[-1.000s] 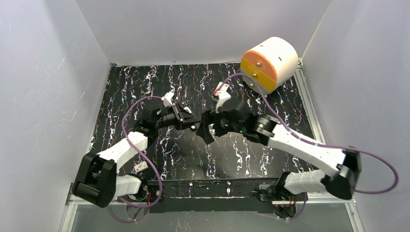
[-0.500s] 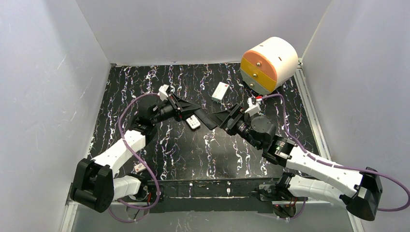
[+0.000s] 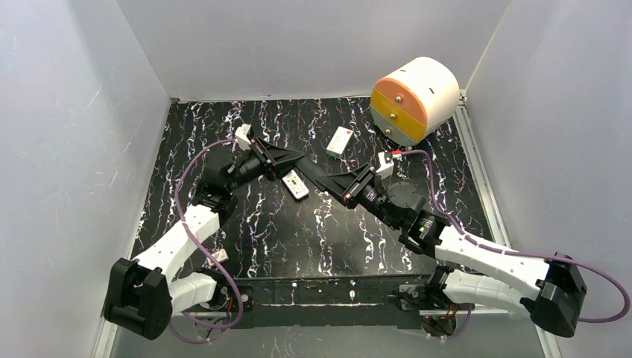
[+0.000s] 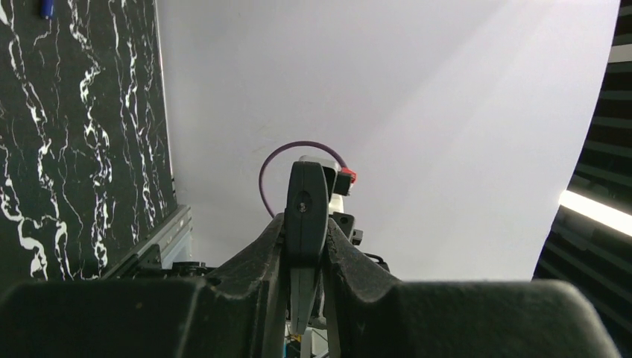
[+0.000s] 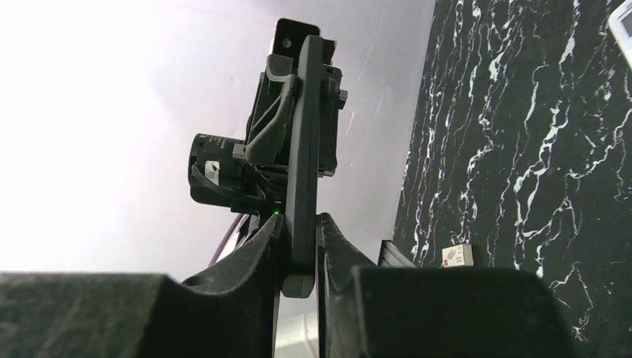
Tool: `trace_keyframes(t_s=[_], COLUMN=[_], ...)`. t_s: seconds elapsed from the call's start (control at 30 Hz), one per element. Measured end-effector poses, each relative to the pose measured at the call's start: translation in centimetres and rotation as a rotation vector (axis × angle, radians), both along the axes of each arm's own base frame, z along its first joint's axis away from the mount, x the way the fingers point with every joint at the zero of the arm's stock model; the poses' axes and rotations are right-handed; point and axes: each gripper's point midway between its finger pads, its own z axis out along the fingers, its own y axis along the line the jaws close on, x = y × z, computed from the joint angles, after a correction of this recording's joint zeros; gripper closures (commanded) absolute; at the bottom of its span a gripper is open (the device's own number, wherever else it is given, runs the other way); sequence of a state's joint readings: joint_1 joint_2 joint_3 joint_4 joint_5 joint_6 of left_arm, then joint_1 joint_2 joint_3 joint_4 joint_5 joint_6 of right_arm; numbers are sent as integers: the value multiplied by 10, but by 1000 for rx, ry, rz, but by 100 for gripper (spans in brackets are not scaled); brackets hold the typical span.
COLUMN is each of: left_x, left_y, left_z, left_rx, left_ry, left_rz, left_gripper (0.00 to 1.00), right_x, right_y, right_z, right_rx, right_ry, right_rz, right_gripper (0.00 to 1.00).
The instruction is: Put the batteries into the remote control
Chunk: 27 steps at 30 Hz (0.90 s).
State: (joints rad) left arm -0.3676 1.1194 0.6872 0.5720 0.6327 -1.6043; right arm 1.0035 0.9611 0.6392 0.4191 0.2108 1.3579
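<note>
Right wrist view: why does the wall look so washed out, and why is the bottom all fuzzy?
Right wrist view: the white wall is overexposed, silhouetting the black bar; the right fingers sit too near the lens, so they blur. Left wrist view: the left fingers are equally soft, and a bright strip glares at right. Top view: sharp, evenly lit table.

Remote ctrl [image 3: 296, 184] on table [image 3: 298, 239]; box [image 3: 340, 141] behind, to R.

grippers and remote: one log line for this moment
left gripper: shut on black bar | right gripper: shut on black bar | remote: lying on table
</note>
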Motion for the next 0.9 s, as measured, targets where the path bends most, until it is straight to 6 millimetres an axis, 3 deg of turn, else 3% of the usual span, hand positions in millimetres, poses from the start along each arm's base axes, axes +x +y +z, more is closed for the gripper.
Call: trace_keyframes(t_s=[0.3, 0.6, 0.8, 0.9], left_x=[-4, 2, 0, -27], left_y=[8, 18, 23, 1], left_z=[20, 24, 28, 24], left_rx=[11, 25, 30, 45], left_ry=[-133, -219, -259, -287], left_rz=[45, 152, 182, 38], left_gripper=[100, 100, 100, 100], right_x=[-1, 7, 7, 7], right_y=[9, 22, 24, 24], right_z=[9, 12, 14, 13], right_rx=[51, 20, -27, -112], right_ry=[-13, -46, -100, -152], right_rz=[30, 68, 118, 141], right_gripper=[81, 81, 63, 52])
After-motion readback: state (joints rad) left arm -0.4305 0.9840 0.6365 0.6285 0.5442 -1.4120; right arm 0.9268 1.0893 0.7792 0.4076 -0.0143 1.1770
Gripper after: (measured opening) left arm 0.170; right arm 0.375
